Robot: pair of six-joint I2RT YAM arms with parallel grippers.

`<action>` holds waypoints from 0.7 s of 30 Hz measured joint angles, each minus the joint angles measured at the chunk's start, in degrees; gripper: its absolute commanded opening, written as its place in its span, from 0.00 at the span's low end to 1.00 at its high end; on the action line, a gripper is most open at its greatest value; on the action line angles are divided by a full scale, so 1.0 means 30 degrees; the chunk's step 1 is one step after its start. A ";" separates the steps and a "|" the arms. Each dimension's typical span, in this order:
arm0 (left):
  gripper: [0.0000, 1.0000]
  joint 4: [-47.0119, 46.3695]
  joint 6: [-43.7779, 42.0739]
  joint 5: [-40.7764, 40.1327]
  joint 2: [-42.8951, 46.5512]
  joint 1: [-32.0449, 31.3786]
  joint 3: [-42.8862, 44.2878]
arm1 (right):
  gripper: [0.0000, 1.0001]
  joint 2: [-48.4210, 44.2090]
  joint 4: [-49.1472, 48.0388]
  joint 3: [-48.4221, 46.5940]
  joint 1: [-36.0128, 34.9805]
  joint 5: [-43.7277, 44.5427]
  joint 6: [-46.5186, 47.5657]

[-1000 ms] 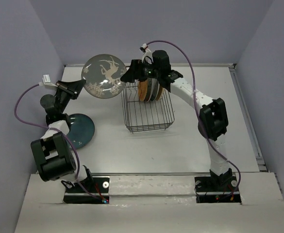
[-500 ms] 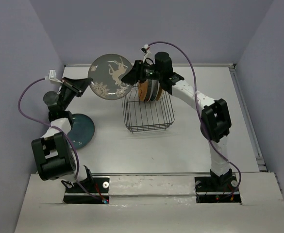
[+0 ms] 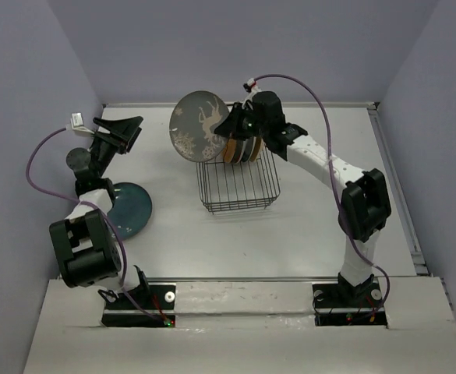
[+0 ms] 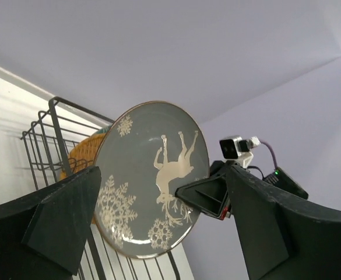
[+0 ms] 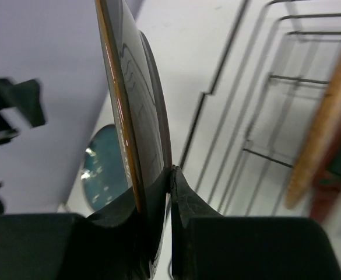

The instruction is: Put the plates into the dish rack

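Observation:
A grey plate [image 3: 197,125] with a cream reindeer and snowflakes hangs upright in the air, just left of the dish rack's far end. My right gripper [image 3: 227,125] is shut on its right rim; in the right wrist view the plate [image 5: 125,111] stands edge-on between the pinched jaws [image 5: 171,178]. My left gripper [image 3: 129,132] is open and apart from the plate, well to its left, facing the plate [image 4: 153,186]. The black wire dish rack [image 3: 238,185] holds several upright plates [image 3: 240,148] at its far end. A dark teal plate [image 3: 131,209] lies flat on the table.
The near part of the rack [image 5: 263,111] shows bare wire slots. An orange-tan plate edge [image 5: 323,114] stands in the rack to the right of the held plate. Purple walls close in the table on three sides.
The grey plate has passed from my left gripper to my right one. The left gripper opened and stayed back at the left; the right gripper shut on the rim and carried the plate right, toward the rack.

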State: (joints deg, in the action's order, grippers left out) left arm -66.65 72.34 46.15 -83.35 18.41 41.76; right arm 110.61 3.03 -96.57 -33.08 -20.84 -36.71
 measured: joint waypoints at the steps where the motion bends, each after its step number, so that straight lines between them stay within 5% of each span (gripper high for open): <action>1: 0.99 0.0000 0.0007 -0.0160 0.0080 0.0138 -0.0007 | 0.07 -0.0415 0.0933 0.0000 -0.0095 0.1610 0.0350; 11: 0.99 0.1158 -0.0546 -0.1727 0.1588 0.1137 -0.0007 | 0.07 -0.2135 0.6171 -0.1698 -0.2586 1.5963 0.3366; 21: 0.99 0.1632 -0.0678 -0.1909 0.1698 0.1202 -0.0007 | 0.07 0.1013 0.7315 -0.5268 -0.4481 2.1864 0.6295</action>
State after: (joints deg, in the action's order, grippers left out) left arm -61.76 70.30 40.42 -78.26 22.02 41.74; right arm 113.65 24.97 -112.38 -46.52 44.75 -17.82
